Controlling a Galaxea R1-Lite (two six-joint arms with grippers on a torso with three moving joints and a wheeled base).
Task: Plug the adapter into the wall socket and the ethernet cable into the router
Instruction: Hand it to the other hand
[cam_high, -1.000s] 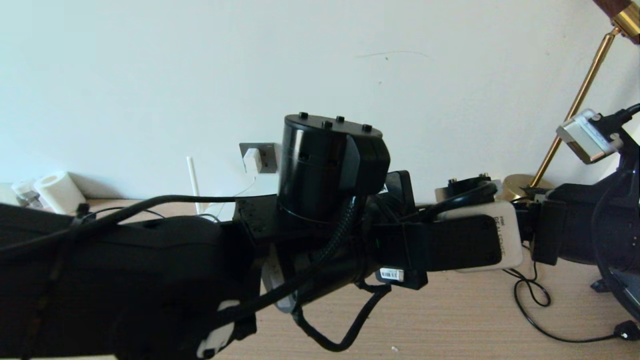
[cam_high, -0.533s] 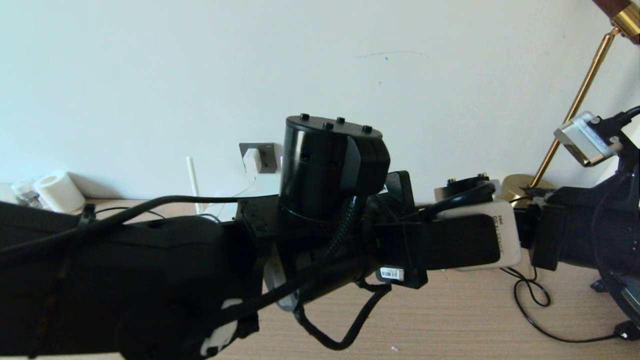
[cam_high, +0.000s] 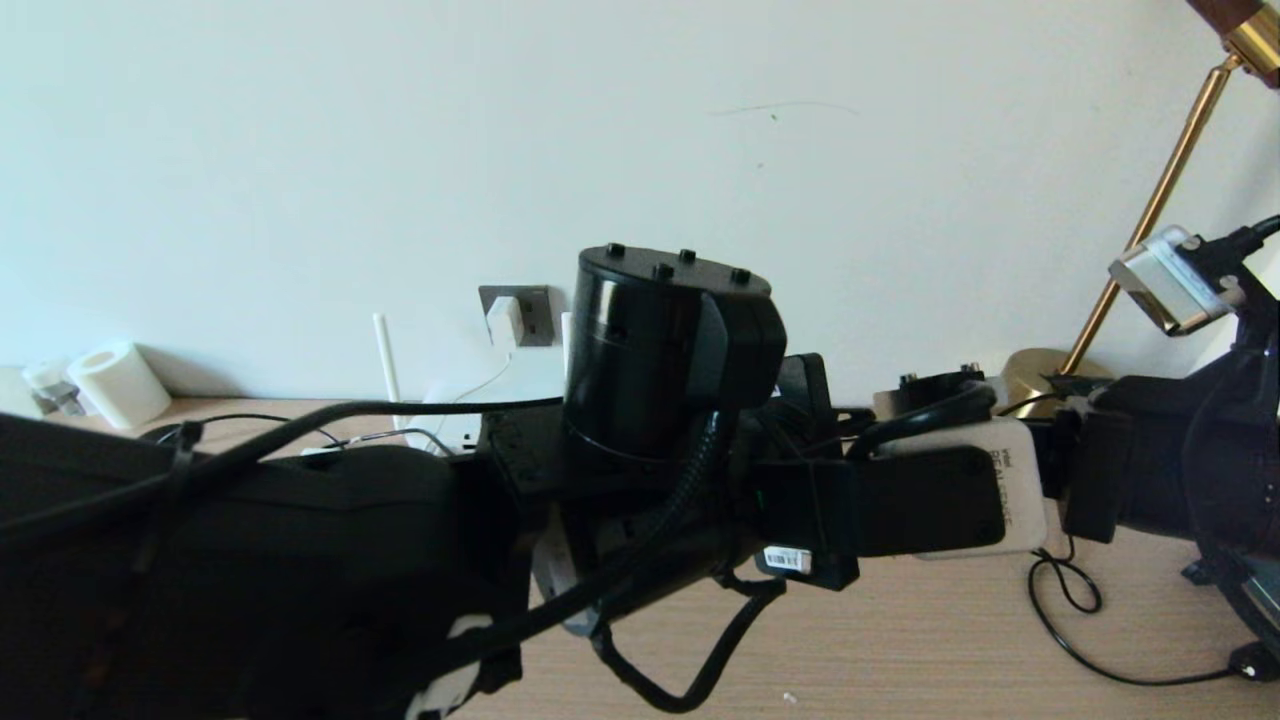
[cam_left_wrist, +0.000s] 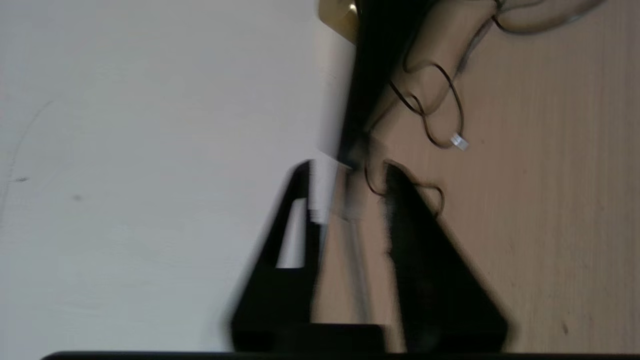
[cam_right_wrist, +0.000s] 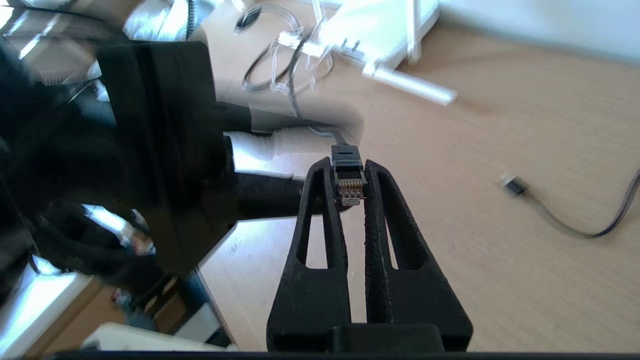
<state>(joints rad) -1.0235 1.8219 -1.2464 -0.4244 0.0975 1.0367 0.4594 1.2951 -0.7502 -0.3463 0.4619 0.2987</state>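
Note:
The white adapter sits plugged into the dark grey wall socket on the back wall. Below it the white router lies on the desk, mostly behind my left arm, with one antenna standing up. In the right wrist view my right gripper is shut on the black ethernet cable's plug; its clear tip faces the camera. The router lies further off, apart from the plug. My left gripper hangs open over the desk near the wall, holding nothing.
My left arm crosses the whole foreground of the head view. A brass lamp stands at the right with its thin black cord looping on the wooden desk. A thin cable with a clear-tipped plug lies nearby. A white roll sits far left.
My left arm has sunk a little, uncovering more of the router and its white cord. The right arm has barely shifted.

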